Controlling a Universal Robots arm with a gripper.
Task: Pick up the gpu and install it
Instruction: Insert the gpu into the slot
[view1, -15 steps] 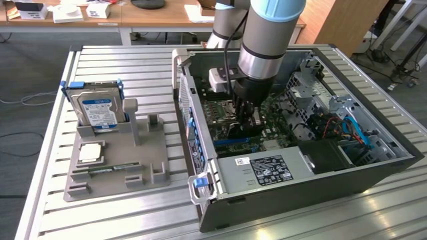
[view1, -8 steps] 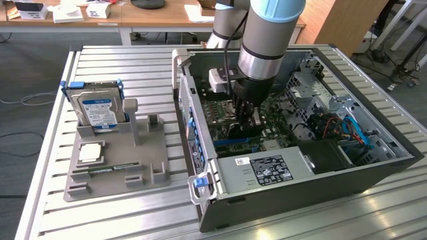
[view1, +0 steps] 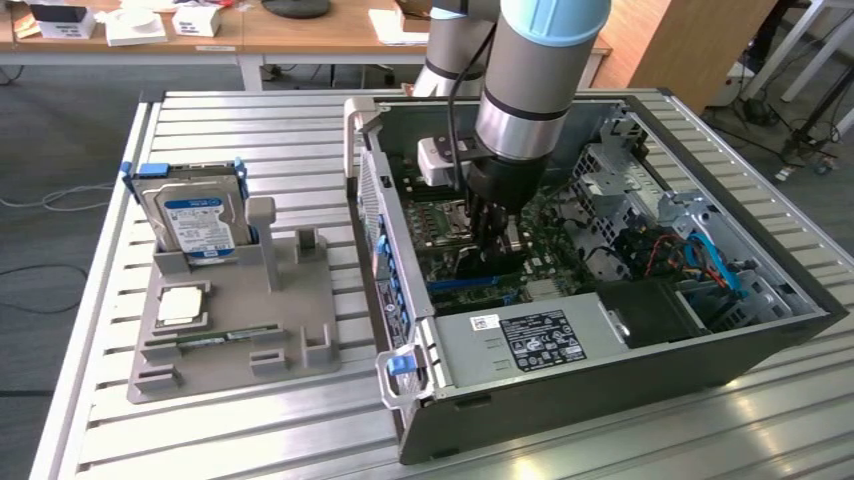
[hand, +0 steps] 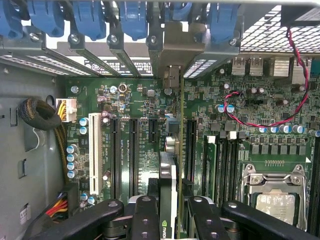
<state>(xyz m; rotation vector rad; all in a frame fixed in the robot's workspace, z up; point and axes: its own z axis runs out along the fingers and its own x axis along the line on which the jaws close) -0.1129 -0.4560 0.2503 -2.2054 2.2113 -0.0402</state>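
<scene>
Much of the gripper (view1: 486, 245) is hidden in the exterior view by the thick arm (view1: 534, 70), silver and pale blue. The arm is cut off at the top edge of the frame as it reaches down into an open computer case (view1: 601, 385) at centre right.

In the wrist view the black fingers (hand: 145, 217) are seen closed on the gpu (hand: 168, 180), one on each face, and their tips are in view near the bottom of the frame. The gpu is held on edge, so only a thin dark strip with a pale logo is shown. It stands over the long black slots of the green motherboard (hand: 240, 125). Its silver end bracket (hand: 172, 50) reaches the row of blue plastic latches (hand: 132, 17) at the case's rear wall. Whether its lower edge is seated in a slot cannot be made out.

The case is laid on its side on a table (view1: 227, 130) of ribbed aluminium slats. In the left half of the exterior view a grey moulded holder (view1: 307, 310) is set on the table. A boxy silver hard drive (view1: 195, 222) is stood upright in it and a narrow green RAM stick (view1: 220, 338) is stood on its long edge. Grey floor (view1: 54, 110) is seen at upper left, and a wooden desk (view1: 307, 35) is seen along the top edge.
</scene>
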